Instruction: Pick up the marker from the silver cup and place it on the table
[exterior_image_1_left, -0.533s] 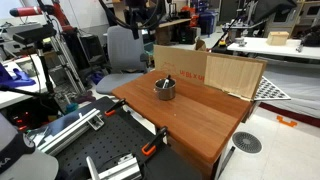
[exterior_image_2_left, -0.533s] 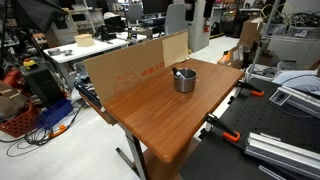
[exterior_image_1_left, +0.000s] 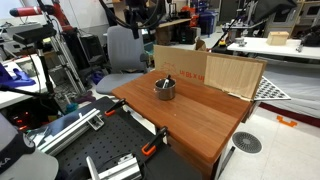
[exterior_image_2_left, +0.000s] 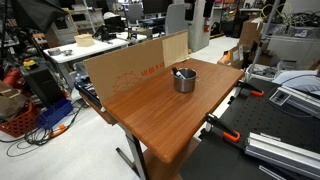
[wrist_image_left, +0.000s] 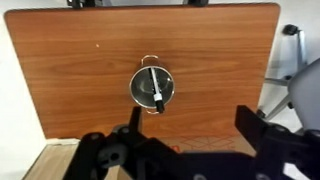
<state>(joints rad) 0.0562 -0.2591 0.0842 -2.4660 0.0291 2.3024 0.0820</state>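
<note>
- When seen in an exterior view: table (exterior_image_1_left: 200, 115) with a reddish-brown wooden top across the centre of the frame; silver cup (exterior_image_1_left: 164, 92) upright on it, slightly above and left of centre; marker (exterior_image_1_left: 163, 81) propped inside the cup, upper end poking above the rim; cardboard panel (exterior_image_1_left: 235, 75) upright along the table's far edge, near the cup but apart from it.
- In an exterior view: table (exterior_image_2_left: 150, 115) running from the upper right down to the lower centre; silver cup (exterior_image_2_left: 185, 84) on the upper right part of the top; marker (exterior_image_2_left: 180, 72) resting in the cup, one end over the rim; cardboard panel (exterior_image_2_left: 125, 65) standing along the upper left edge of the top, near the cup.
- In the wrist view, looking straight down: table (wrist_image_left: 80, 70) filling the upper two thirds of the frame; silver cup (wrist_image_left: 136, 88) at frame centre, dark inside; marker (wrist_image_left: 155, 85) lying across the cup's opening from top to bottom, slightly slanted, whitish body, dark end at the lower rim; gripper (wrist_image_left: 190, 140) at the bottom edge, dark fingers (wrist_image_left: 115, 150) spread wide to left and right, nothing between them, well apart from cup and marker.
</note>
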